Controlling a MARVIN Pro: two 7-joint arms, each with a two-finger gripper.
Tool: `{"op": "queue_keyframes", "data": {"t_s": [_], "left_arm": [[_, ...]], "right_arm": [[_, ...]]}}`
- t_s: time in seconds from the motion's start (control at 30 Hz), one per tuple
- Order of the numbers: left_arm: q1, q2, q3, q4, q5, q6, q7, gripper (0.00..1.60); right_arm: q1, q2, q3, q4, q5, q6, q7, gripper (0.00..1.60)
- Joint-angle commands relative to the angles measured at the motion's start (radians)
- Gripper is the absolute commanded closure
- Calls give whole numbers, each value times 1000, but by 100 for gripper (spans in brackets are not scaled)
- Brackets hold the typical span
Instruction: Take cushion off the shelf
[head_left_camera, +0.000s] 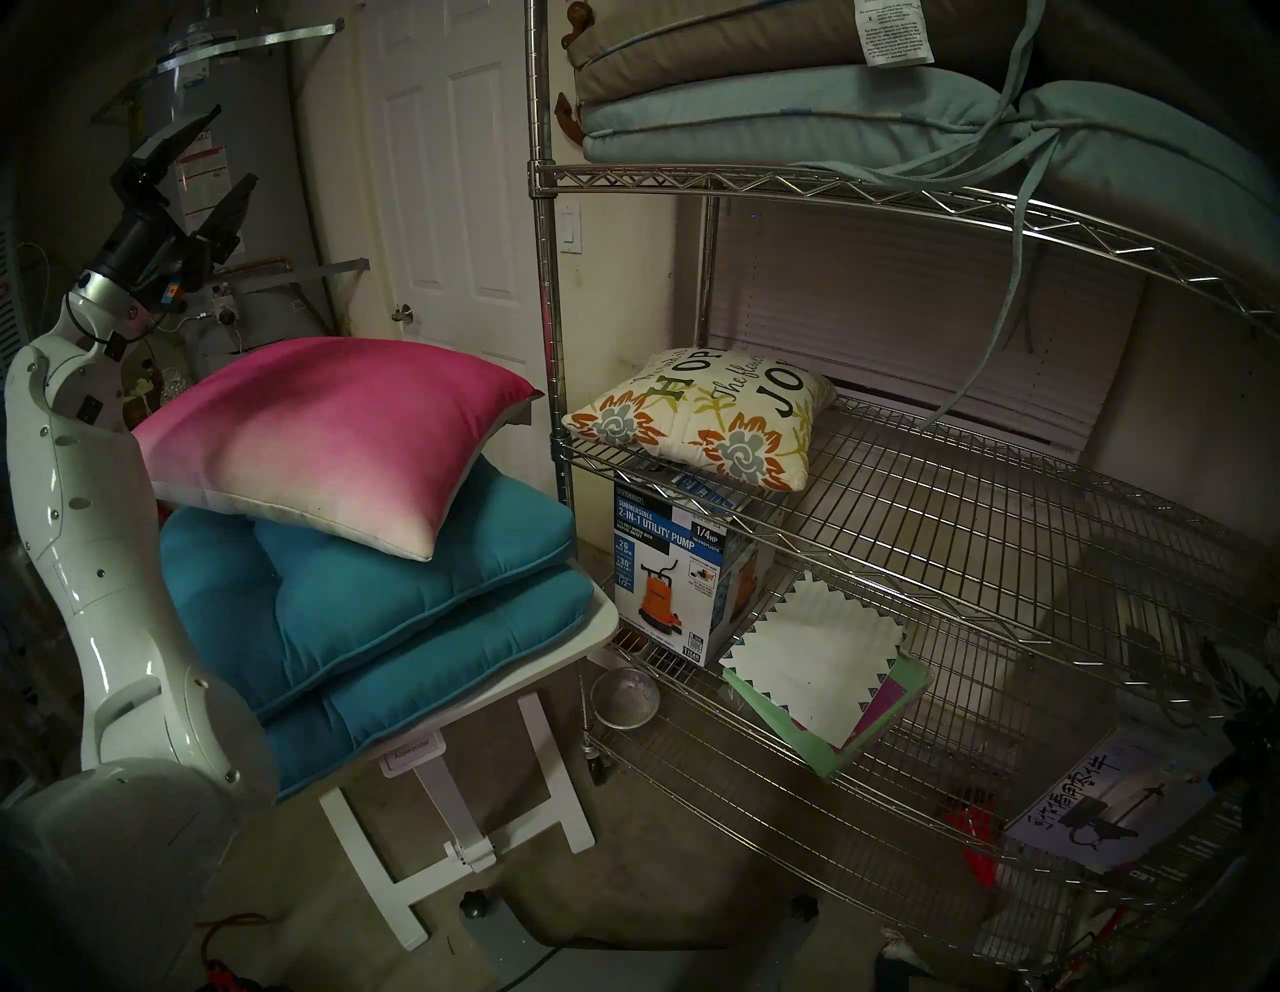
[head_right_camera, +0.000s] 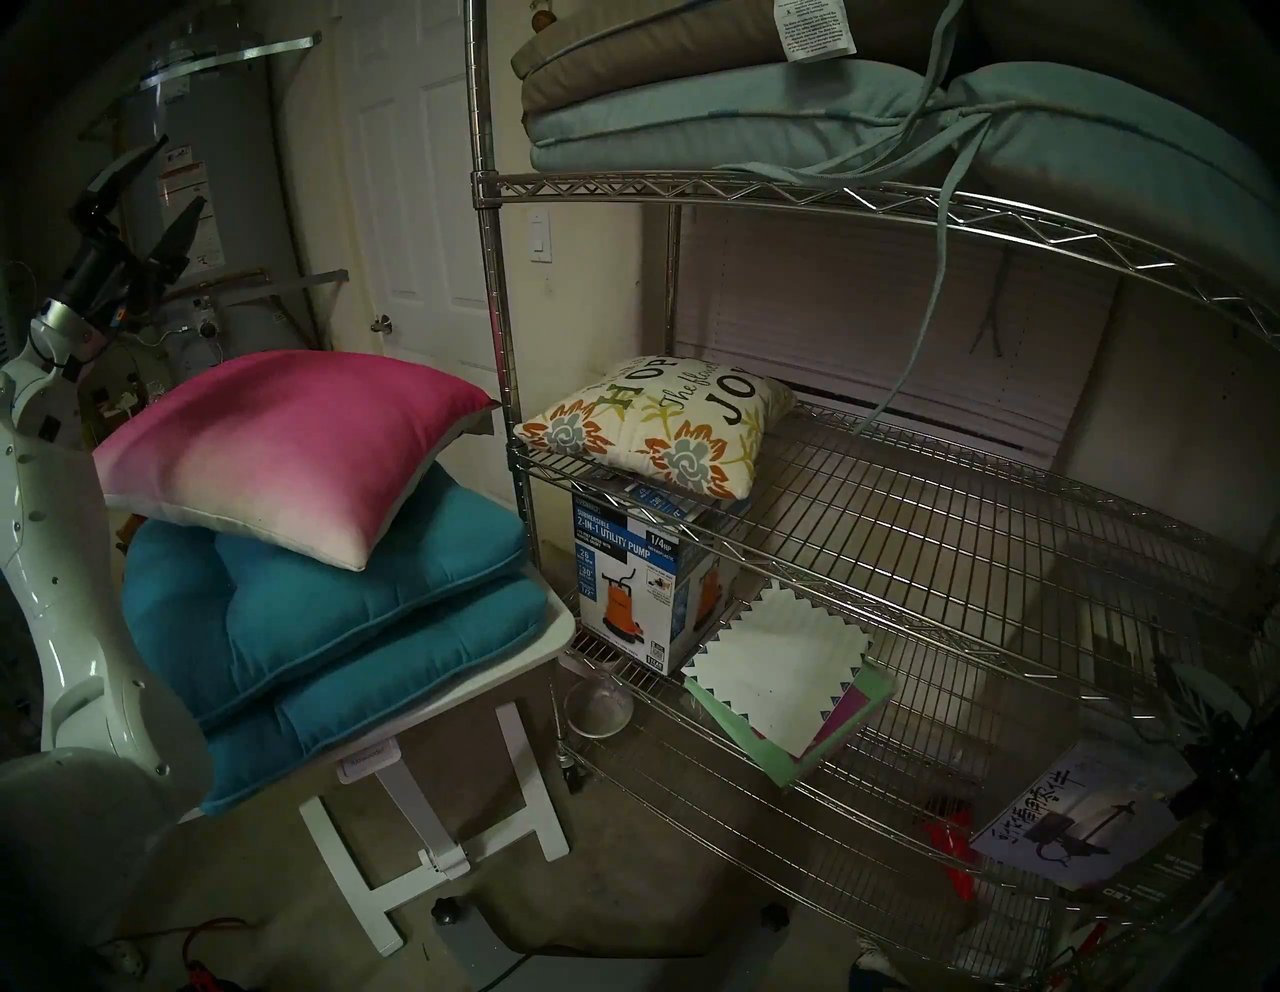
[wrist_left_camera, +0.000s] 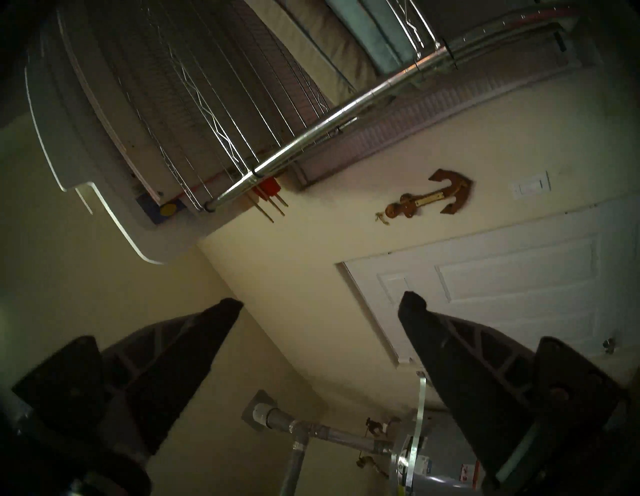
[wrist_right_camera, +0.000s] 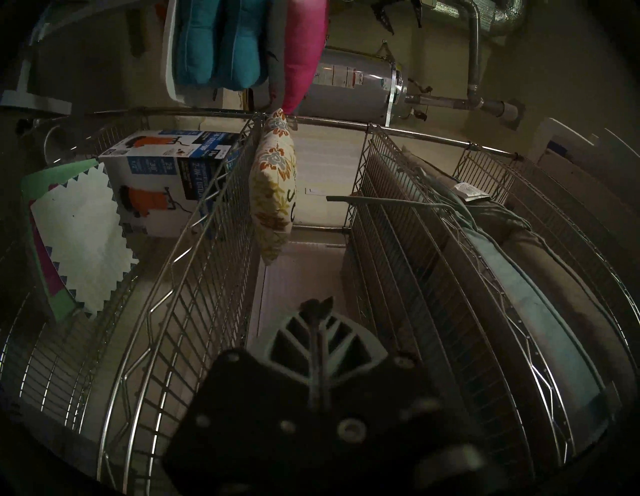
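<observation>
A floral cushion (head_left_camera: 699, 415) with lettering lies on the left end of the middle tier of the chrome wire shelf (head_left_camera: 547, 277). It also shows in the right wrist view (wrist_right_camera: 275, 187). My right gripper (wrist_right_camera: 317, 306) is shut and empty. It is between the middle and upper tiers at the shelf's right end, pointing along the tier, well apart from the cushion. My left gripper (head_left_camera: 221, 156) is open and empty, raised high at the far left above the white table (head_left_camera: 596, 627). A pink cushion (head_left_camera: 332, 436) lies on two teal cushions (head_left_camera: 388, 589) on that table.
Tan and pale blue cushions (head_left_camera: 796, 118) with hanging ties fill the upper tier. A pump box (head_left_camera: 665, 582) and coloured papers (head_left_camera: 824, 679) sit on the lower tier. A metal bowl (head_left_camera: 623, 696) is on the bottom tier. A water heater (head_left_camera: 228, 138) and a white door (head_left_camera: 450, 173) stand behind.
</observation>
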Motion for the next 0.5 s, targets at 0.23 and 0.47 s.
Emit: {"op": "queue_keyframes", "data": {"t_s": [0.23, 0.47], "left_arm": [[182, -142, -46, -229, -76, 7, -28, 0], [274, -220, -70, -331, -107, 37, -75, 0]], "right_arm": [[1, 65, 69, -20, 25, 1, -69, 160], [0, 81, 78, -15, 26, 1, -93, 160]]}}
